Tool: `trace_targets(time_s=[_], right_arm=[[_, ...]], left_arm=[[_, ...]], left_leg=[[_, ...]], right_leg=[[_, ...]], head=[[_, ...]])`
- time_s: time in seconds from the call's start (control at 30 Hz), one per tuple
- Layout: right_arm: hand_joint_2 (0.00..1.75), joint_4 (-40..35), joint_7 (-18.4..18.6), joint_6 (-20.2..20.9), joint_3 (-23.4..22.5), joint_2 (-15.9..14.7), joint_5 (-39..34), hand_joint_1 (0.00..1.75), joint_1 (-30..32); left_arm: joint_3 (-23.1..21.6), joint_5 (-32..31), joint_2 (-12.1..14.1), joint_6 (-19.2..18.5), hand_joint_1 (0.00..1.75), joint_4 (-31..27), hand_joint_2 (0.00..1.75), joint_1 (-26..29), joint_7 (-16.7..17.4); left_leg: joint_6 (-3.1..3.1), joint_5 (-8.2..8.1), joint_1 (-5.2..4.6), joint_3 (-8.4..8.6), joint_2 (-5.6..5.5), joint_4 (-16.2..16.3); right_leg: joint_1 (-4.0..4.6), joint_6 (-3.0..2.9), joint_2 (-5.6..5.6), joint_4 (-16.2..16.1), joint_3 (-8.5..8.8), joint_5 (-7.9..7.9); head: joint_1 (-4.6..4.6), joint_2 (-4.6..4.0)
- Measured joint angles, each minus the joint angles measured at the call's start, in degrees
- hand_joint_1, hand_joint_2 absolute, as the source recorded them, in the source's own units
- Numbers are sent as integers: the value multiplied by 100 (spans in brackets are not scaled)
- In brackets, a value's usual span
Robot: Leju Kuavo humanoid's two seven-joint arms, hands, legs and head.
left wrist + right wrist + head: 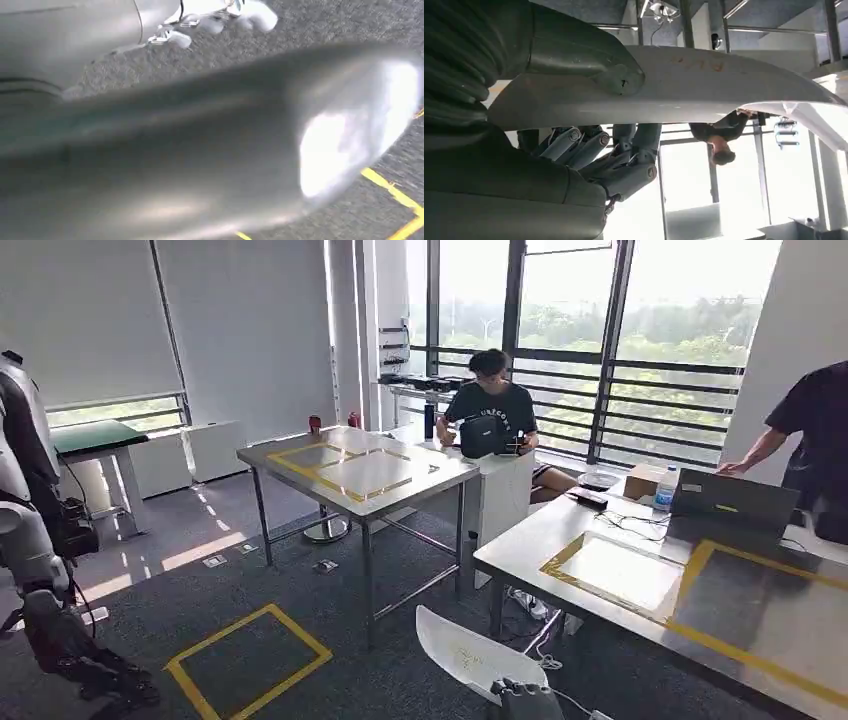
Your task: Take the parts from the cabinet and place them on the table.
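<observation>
A white curved shell part is low in the head view, tilted up over the carpet. My right hand grips its near end. In the right wrist view the thick thumb presses on one face of the part, and the darker fingers curl under the other face. Ahead to the right stands a steel table marked with yellow tape rectangles. The part is short of its near edge. In the left wrist view a blurred silver shape hangs over grey carpet; I cannot tell what it is.
A second taped steel table stands further back. One person sits behind it, and another leans over a laptop on the near table. Another robot stands at the left. A yellow tape square marks the floor.
</observation>
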Motion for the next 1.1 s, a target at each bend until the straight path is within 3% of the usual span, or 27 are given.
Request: trace_targets(time_s=[0.03,0.07,0.1,0.13,0.2,0.23,0.27,0.3,0.37,0.4,0.43,0.57,0.6,0.63,0.67,0.73,0.77,0.8,0.83,0.87,0.9,0.93,0.97,1.07,1.1], right_arm=[[175,0,22,17,0,9,0,169,11],[175,2,35,26,0,7,2,169,19],[175,2,37,33,0,9,6,169,15],[175,2,35,46,0,29,20,169,-6],[175,2,35,70,0,94,46,169,-12],[175,2,35,88,0,105,50,169,-6],[175,2,33,109,0,125,59,169,2],[175,2,33,120,0,140,59,169,4],[175,2,26,120,0,155,59,169,-11],[175,0,26,120,0,157,61,169,-27],[175,0,26,120,0,177,61,169,-40],[175,0,26,122,0,227,85,169,-64],[175,0,37,120,0,238,87,169,-63],[175,0,46,118,0,236,83,169,-92],[175,0,46,116,0,247,76,169,-118],[175,0,35,107,0,282,76,169,-121],[175,0,35,103,0,282,76,169,-113],[175,0,35,98,0,275,79,169,-108],[175,0,37,94,-2,275,81,169,-115],[175,0,35,92,-4,275,92,169,-130],[175,0,35,85,-4,278,103,169,-151],[175,0,37,79,-4,278,105,169,-182],[175,0,39,79,-4,278,114,169,-222],[175,-2,37,66,-9,262,129,169,-217],[175,-2,37,63,-13,238,129,169,-217]], left_arm=[[2,2,15,-15,0,0,0,9,-4],[4,2,15,-22,0,0,0,7,-11],[7,6,24,-26,0,-4,0,-7,-17],[6,7,24,-37,0,-7,0,-4,-35],[7,7,24,-37,0,-7,0,22,-46],[7,7,24,-37,0,-7,0,18,-50],[7,7,24,-37,0,-7,0,10,-52],[7,7,24,-37,0,-7,0,4,-52],[7,7,22,-35,0,-7,0,-10,-55],[7,9,20,-35,0,-7,0,-16,-59],[7,13,20,-33,0,-7,0,-17,-70],[9,17,13,0,0,-4,0,-18,-87],[9,15,24,5,0,-7,0,-16,-90],[9,15,26,18,0,-7,0,-9,-103],[9,15,26,24,0,-4,0,13,-100],[9,15,37,37,0,-2,0,60,-92],[9,15,39,42,0,-2,0,72,-90],[9,15,41,50,0,-2,0,78,-85],[9,15,50,50,0,-2,0,78,-85],[9,15,57,52,0,-2,0,77,-85],[9,15,63,50,0,-4,0,76,-85],[9,15,63,52,0,2,0,80,-85],[9,15,61,50,0,4,0,75,-87],[9,9,61,48,0,9,0,75,-81],[11,7,52,42,0,9,0,66,-87]], left_leg=[[42,25,-24,1,48,-2],[108,69,19,2,100,-58],[151,97,11,0,177,-77],[194,110,-3,-14,225,-79],[217,106,-40,-28,380,-78],[224,107,-51,-42,461,-73],[224,108,-57,-50,538,-71],[224,107,-63,-50,614,-70],[220,102,-69,-40,740,-69],[207,93,-75,-26,801,-68],[177,83,-110,-34,863,-68],[46,60,-102,32,1094,-102],[5,12,-59,-2,937,-40],[-16,-138,-62,-81,657,148],[-38,-369,-54,-247,493,534],[-68,-719,-43,-642,393,1390],[-80,-750,-41,-780,388,1643],[-88,-622,-34,-771,384,1585],[-93,-398,-22,-649,375,1295],[-107,-115,1,-424,323,812],[-126,120,36,-197,191,323],[-149,96,85,-93,-128,71],[-112,39,82,-38,-181,-35],[5,73,28,-66,14,4],[61,108,68,-66,98,-36]], right_leg=[[-10,55,63,-32,-4,37],[-12,86,98,-34,-34,47],[15,74,-220,69,-71,-42],[35,83,-503,389,-216,-262],[35,101,-656,1306,-619,-703],[34,105,-665,1676,-781,-835],[34,99,-673,1809,-825,-836],[35,89,-684,1636,-706,-716],[55,40,-780,739,-163,-331],[94,-10,-999,168,182,-177],[161,-92,-1190,49,232,-273],[167,-201,-926,-31,194,-197],[109,-228,-868,-82,248,-159],[83,-259,-818,-95,248,-151],[72,-284,-761,-94,243,-137],[66,-286,-609,-93,239,-137],[64,-285,-529,-89,239,-137],[59,-279,-443,-81,240,-134],[47,-271,-368,-66,238,-134],[30,-251,-284,-42,238,-143],[14,-217,-215,-7,233,-160],[13,-175,-155,31,194,-172],[19,-124,-64,91,116,-174],[-15,21,131,9,52,-80],[-26,29,68,33,30,-96]], head=[[-2,0],[9,0],[10,0],[35,0],[35,0],[37,0],[39,0],[39,0],[42,0],[44,0],[42,0],[35,0],[35,0],[31,0],[22,0],[11,0],[11,0],[11,0],[11,0],[11,0],[9,0],[7,0],[7,0],[15,0],[20,0]])
